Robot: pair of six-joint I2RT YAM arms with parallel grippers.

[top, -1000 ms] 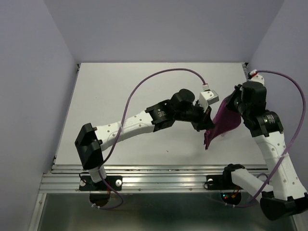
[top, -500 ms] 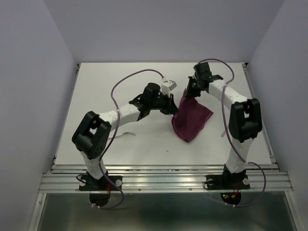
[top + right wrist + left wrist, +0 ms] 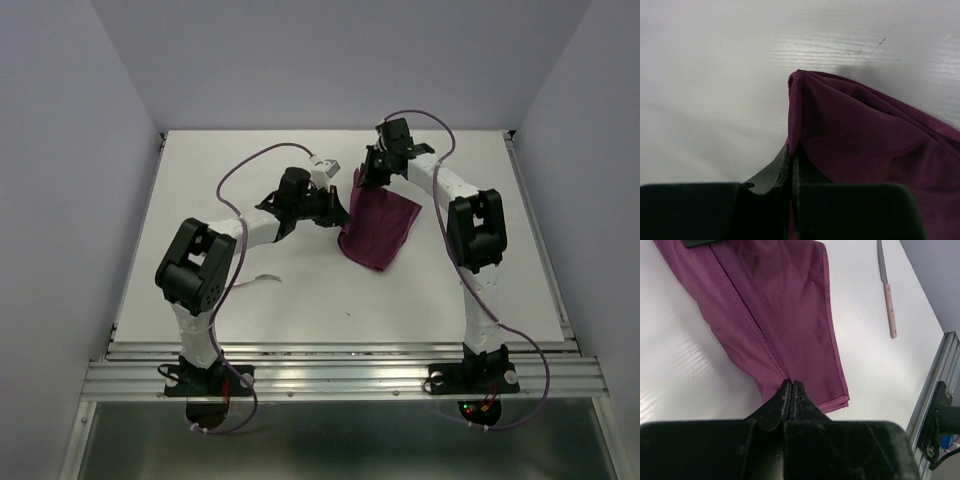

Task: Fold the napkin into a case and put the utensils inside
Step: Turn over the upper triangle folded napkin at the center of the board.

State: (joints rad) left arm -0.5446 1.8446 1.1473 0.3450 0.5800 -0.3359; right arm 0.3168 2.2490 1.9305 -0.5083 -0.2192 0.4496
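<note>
Napkin pinched in tightly closed left gripper and right gripper alike, far end cropped in wrist views, knife tip cut off.

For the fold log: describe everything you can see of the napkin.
The napkin is thin, plain burgundy-purple cloth with a stitched hem. It lies folded over in layers on the white table, roughly rectangular and set at a slant, with its far corner drawn up off the surface. The left pincer is shut on a hemmed edge, and the right pincer is shut on the raised corner. Nothing else touches it.
</note>
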